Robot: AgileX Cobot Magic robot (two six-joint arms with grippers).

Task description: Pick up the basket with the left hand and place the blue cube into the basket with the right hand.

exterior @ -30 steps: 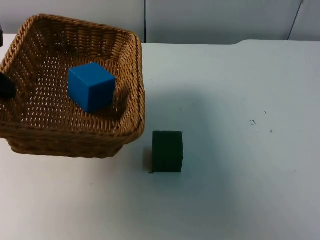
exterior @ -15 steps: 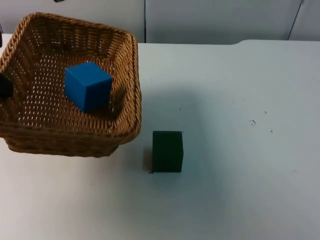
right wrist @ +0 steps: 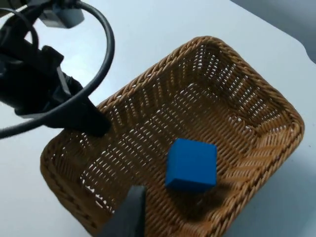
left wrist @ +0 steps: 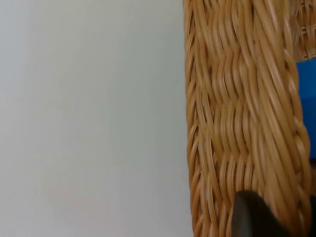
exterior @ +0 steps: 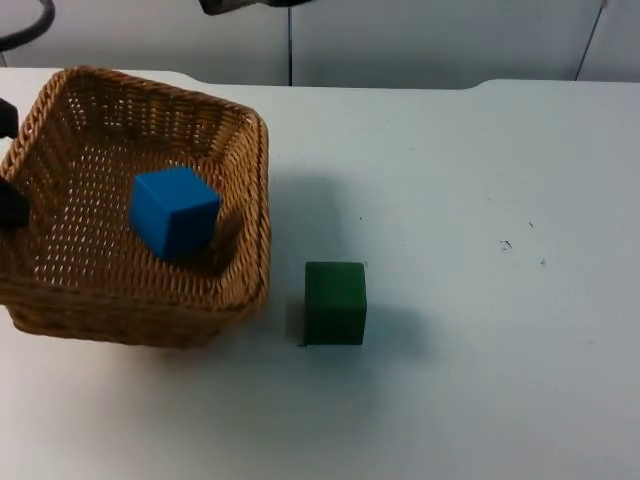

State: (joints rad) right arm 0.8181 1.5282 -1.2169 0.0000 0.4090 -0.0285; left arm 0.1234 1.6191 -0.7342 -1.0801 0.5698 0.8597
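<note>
Top view: the left pincer (exterior: 8, 160) is clamped on the basket (exterior: 140, 300) rim at 9 o'clock, one finger inside, one outside. The blue cube (exterior: 173, 212) lies in the basket. A green cube (exterior: 335, 302) stands at 3 o'clock of the basket, just beside it, on the white bench (exterior: 480, 200); a grey wall (exterior: 430, 40) lies behind.

Left wrist view: a fingertip (left wrist: 252, 217) touches the woven rim.

Right wrist view: the right pincer (right wrist: 126, 217) hangs above the basket (right wrist: 261, 118); whether it is apart or together I cannot tell.
</note>
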